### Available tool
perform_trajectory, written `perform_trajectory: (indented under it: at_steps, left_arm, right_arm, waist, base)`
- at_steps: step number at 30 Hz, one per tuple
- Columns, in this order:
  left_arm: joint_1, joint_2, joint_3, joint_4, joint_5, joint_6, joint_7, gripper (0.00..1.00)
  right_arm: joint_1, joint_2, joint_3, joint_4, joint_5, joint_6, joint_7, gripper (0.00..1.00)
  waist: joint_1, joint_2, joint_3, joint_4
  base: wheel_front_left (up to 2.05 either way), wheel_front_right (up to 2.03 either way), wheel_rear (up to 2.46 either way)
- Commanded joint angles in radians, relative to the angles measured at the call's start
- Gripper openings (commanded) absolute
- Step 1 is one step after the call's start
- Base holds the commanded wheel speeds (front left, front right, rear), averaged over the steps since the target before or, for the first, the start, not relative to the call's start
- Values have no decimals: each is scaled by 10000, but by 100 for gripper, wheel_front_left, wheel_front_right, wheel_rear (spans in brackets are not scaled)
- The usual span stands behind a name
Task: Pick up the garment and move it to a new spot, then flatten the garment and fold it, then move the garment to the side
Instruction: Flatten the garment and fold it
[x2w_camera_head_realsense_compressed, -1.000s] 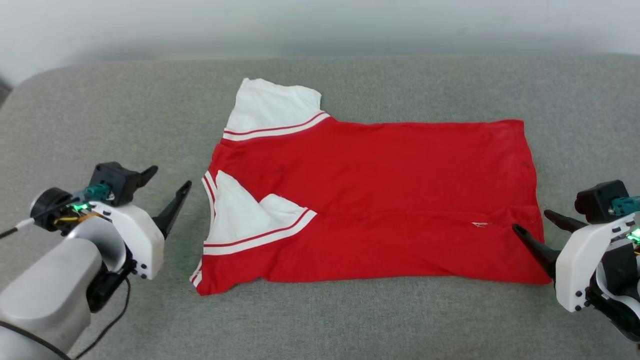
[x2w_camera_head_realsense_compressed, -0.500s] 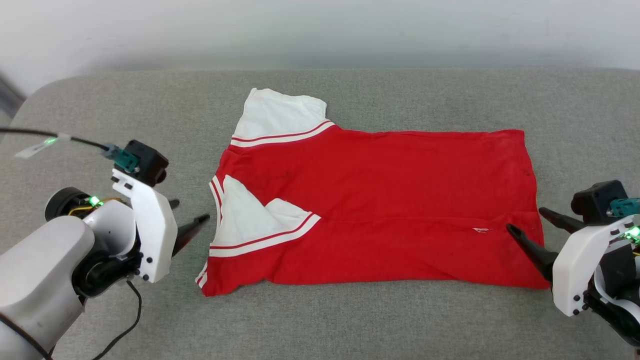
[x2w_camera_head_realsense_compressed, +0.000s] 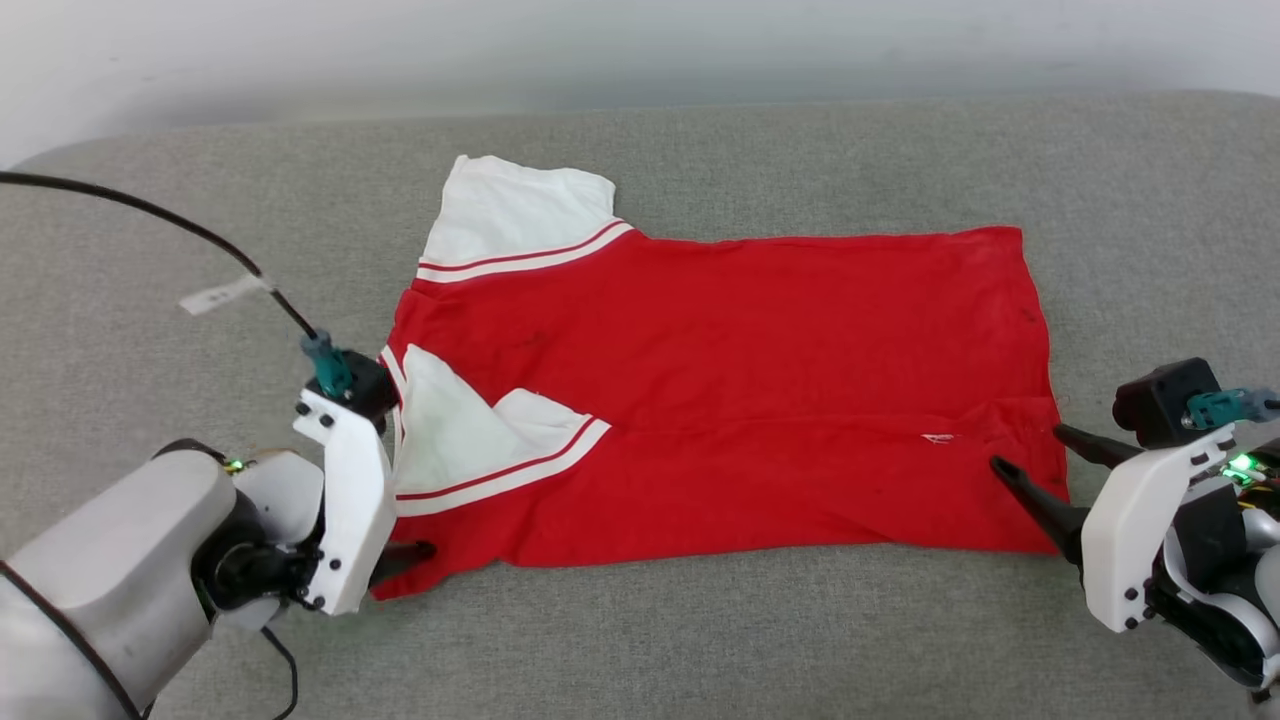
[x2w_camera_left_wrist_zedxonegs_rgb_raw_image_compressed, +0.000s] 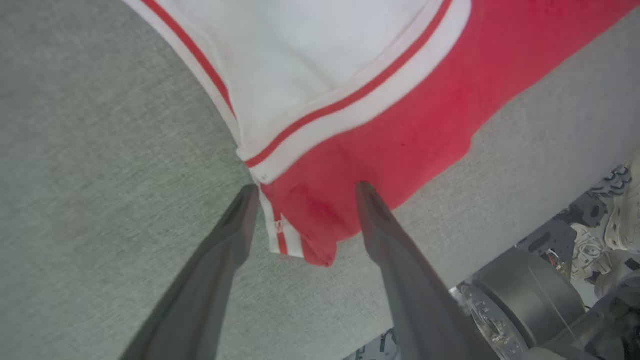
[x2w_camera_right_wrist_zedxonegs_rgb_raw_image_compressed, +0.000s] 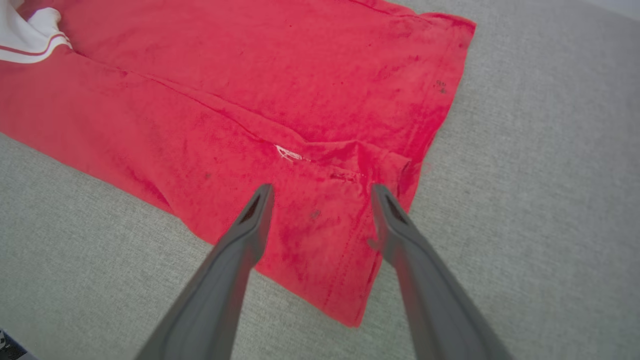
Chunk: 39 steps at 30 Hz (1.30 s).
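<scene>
The garment (x2w_camera_head_realsense_compressed: 720, 400) lies flat on the grey cushion, red with white sleeves at its left end, the near sleeve folded in over the body. My left gripper (x2w_camera_head_realsense_compressed: 410, 555) points down at the near left corner. In the left wrist view this gripper (x2w_camera_left_wrist_zedxonegs_rgb_raw_image_compressed: 306, 190) is open, its fingers straddling the striped corner of the garment (x2w_camera_left_wrist_zedxonegs_rgb_raw_image_compressed: 400, 125). My right gripper (x2w_camera_head_realsense_compressed: 1028, 448) is open at the near right hem. From the right wrist, the gripper (x2w_camera_right_wrist_zedxonegs_rgb_raw_image_compressed: 322, 190) hovers over the hem corner of the garment (x2w_camera_right_wrist_zedxonegs_rgb_raw_image_compressed: 250, 75), one finger over red cloth, the other near the edge.
The grey cushion (x2w_camera_head_realsense_compressed: 150, 300) extends well beyond the garment on all sides, with a pale wall (x2w_camera_head_realsense_compressed: 640, 40) behind. A black cable (x2w_camera_head_realsense_compressed: 150, 215) arcs over my left arm. The cushion's front edge and my base (x2w_camera_left_wrist_zedxonegs_rgb_raw_image_compressed: 525, 300) lie close behind the left gripper.
My left arm has swung in and turned downward, moving from beside the collar to the garment's near left corner. The right gripper has edged left over the hem. The camera shifted slightly.
</scene>
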Motion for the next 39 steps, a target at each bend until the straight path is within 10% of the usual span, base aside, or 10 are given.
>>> perform_trajectory:
  at_steps: [1,7,9,18,28,39]
  left_arm:
    - [-18,-18,-83,115,85,-13,80,100]
    - [299,-285,-687,986,162,-90,522,99]
    - [297,-395,-785,1082,161,-128,445,0]
    - [-175,-128,-1139,455,128,-167,65,0]
    - [-566,345,-1430,-557,252,-165,-427,0]
    - [-1083,387,-1532,-1145,483,-166,-585,0]
  right_arm:
    - [-123,70,29,20,14,-4,-23,100]
    - [-411,206,196,187,89,-4,-75,100]
    - [-526,175,216,206,95,-4,-110,100]
    - [-1176,-557,473,-205,126,-4,397,100]
    - [-2298,-2390,1602,-693,1697,-4,3941,100]
    - [-2398,-1564,1773,915,2029,-4,5277,100]
  waist:
    - [0,0,77,-67]
    - [0,0,249,-231]
    - [0,0,243,-240]
    - [0,0,-235,-40]
    - [0,0,-267,209]
    - [0,0,505,507]
  base:
    - [0,0,0]
    - [0,0,0]
    - [0,0,0]
    - [0,0,0]
    - [0,0,0]
    - [0,0,0]
